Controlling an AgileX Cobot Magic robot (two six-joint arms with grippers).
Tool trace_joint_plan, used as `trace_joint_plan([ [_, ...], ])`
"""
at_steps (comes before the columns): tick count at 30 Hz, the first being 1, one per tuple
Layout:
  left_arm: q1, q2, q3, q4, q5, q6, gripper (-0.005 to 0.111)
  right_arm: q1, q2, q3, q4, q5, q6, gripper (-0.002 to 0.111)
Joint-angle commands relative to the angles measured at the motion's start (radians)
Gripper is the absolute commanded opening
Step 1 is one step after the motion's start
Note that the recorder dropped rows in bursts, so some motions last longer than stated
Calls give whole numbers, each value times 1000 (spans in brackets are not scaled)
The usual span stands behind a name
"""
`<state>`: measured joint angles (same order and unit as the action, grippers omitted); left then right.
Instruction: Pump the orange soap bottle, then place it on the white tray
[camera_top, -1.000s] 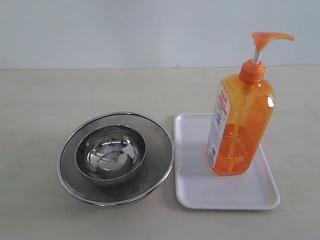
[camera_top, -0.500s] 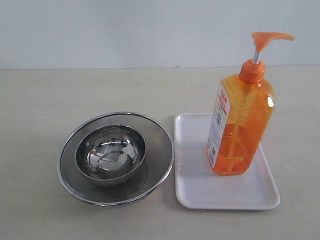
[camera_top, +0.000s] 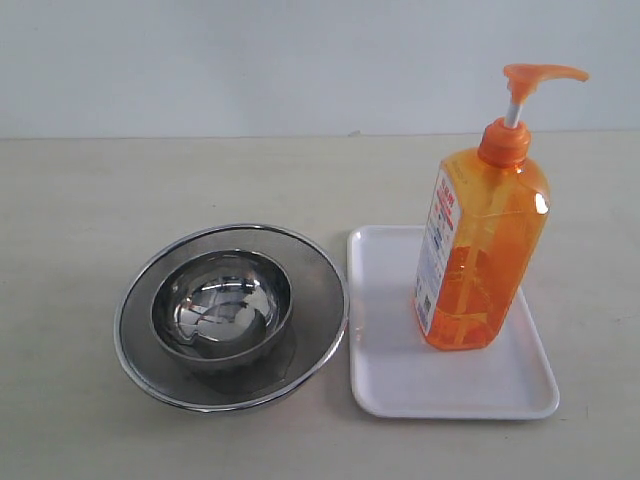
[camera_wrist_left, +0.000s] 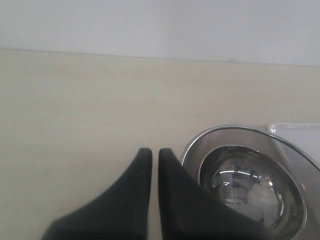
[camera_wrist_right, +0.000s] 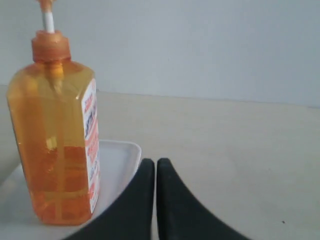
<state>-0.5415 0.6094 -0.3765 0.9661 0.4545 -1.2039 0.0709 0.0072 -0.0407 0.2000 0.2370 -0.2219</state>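
The orange soap bottle (camera_top: 482, 245) stands upright on the white tray (camera_top: 400, 370), its pump head raised and its spout pointing right. The right wrist view shows the same bottle (camera_wrist_right: 55, 135) on the tray (camera_wrist_right: 120, 157), off to one side of my right gripper (camera_wrist_right: 155, 165), which is shut with nothing between its black fingers. My left gripper (camera_wrist_left: 155, 154) is shut too and holds nothing; it sits beside the steel bowls. Neither gripper appears in the exterior view.
Two round steel bowls (camera_top: 230, 312), a small one nested in a wide one, sit just left of the tray; the left wrist view shows them (camera_wrist_left: 250, 175) too. The beige tabletop (camera_top: 150, 180) runs back to a pale wall.
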Motion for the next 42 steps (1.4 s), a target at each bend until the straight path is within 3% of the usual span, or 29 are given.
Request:
trace_joint_plan([
  [1, 1, -8, 3, 3, 6, -7, 5, 1, -7, 18, -214, -24, 242, 0],
  [9, 1, -8, 3, 27, 6, -7, 5, 88, -7, 41, -286, -30, 281, 0],
  [19, 1, -8, 3, 28, 8, -7, 5, 93, -7, 41, -187, 39, 208, 0],
  [35, 1, -8, 3, 28, 8, -7, 5, 93, -7, 41, -186, 103, 187, 0],
  [42, 1, -8, 3, 28, 8, -7, 5, -11, -7, 41, -182, 103, 199, 0],
])
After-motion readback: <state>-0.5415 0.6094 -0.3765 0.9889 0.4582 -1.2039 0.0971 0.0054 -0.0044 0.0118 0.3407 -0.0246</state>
